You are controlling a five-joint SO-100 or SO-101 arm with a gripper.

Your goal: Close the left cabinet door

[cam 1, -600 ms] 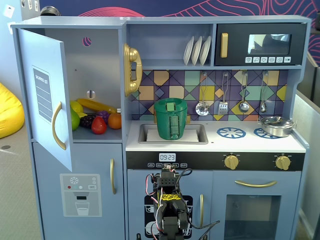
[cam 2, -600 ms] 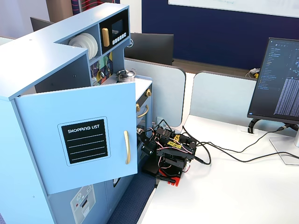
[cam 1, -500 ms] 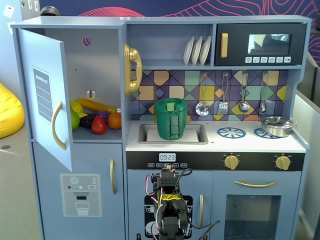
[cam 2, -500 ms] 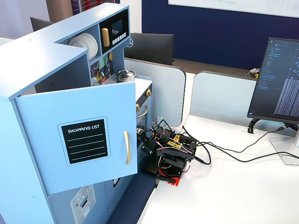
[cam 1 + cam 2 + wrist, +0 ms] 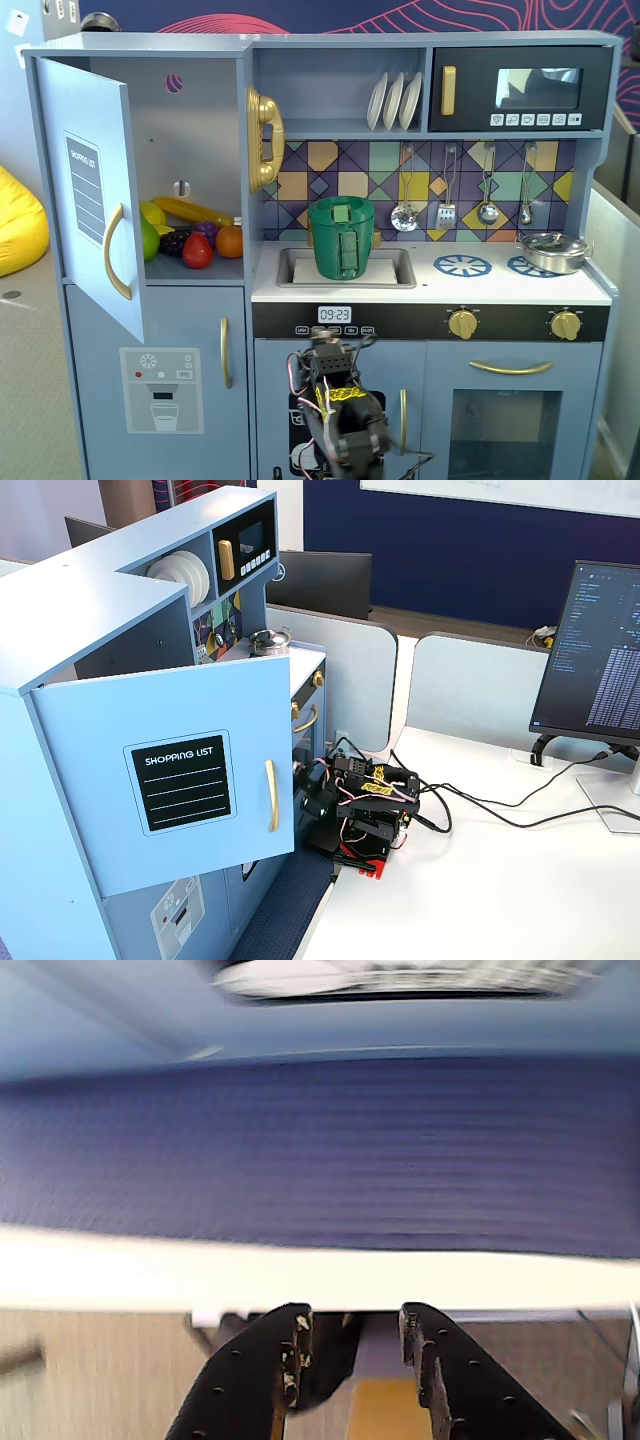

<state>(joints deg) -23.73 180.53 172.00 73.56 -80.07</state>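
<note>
The left cabinet door (image 5: 95, 200) is light blue and stands swung wide open at the top left of the toy kitchen. It carries a black SHOPPING LIST panel (image 5: 182, 780) and a curved gold handle (image 5: 113, 252), which also shows in the other fixed view (image 5: 271, 795). My arm (image 5: 360, 805) sits folded low on the white table in front of the kitchen's lower middle (image 5: 340, 415), well below and to the right of the door. In the wrist view my gripper (image 5: 355, 1312) is open and empty, its black jaws apart. That view is blurred.
Toy fruit (image 5: 190, 240) lies in the open cabinet. A gold phone (image 5: 263, 138) hangs beside it, and a green basket (image 5: 341, 237) sits in the sink. A monitor (image 5: 600, 650) and cables (image 5: 480, 810) are on the table to the arm's right.
</note>
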